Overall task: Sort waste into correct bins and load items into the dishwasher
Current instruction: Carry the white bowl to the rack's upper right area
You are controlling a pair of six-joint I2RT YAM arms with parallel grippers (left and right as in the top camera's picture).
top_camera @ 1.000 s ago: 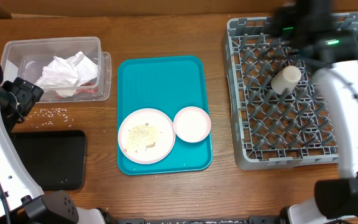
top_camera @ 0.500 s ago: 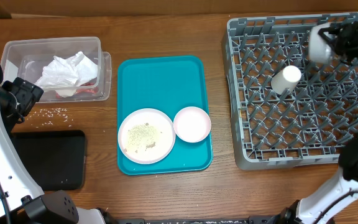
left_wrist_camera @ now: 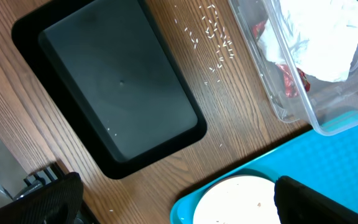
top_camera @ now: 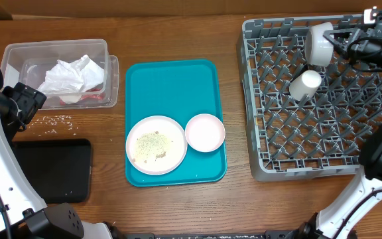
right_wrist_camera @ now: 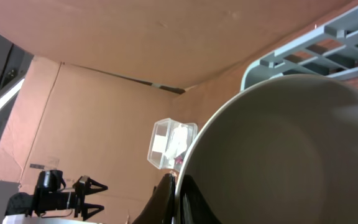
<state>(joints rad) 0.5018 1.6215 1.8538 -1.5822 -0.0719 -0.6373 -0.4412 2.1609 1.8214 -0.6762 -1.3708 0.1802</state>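
The right gripper [top_camera: 337, 44] is clamping shut on the rim of the white bowl [top_camera: 319, 42], holding it tipped up on its edge over the far side of the dish rack [top_camera: 249, 119]. In the wrist view the bowl's pale inside is filling most of the frame, and the two fingers [right_wrist_camera: 161, 202] are pinching the thin wall at its lower edge. The small white cup [top_camera: 306, 84] is sitting among the pegs just on the near side of the bowl.

To my eye the bowl is looking stiff and smooth, probably light, but slick enough to swing or slip in a rim pinch like this. The rim does seem the right place to hold it, since it lets the bowl go down edge-first between the pegs. A hard knock on a peg or on the cup could chip it.

Over at the left the left gripper [top_camera: 24, 99] is hanging open, holding nothing, between the clear tub [top_camera: 18, 50] and the black tray [top_camera: 48, 169]. Rice crumbs [top_camera: 57, 120] are lying loose on the table there. The napkin [top_camera: 71, 78] and red wrapper [top_camera: 95, 97] are lying in the tub. The plate [top_camera: 155, 144] and white bowl [top_camera: 205, 132] are waiting on the teal tray [top_camera: 171, 83]
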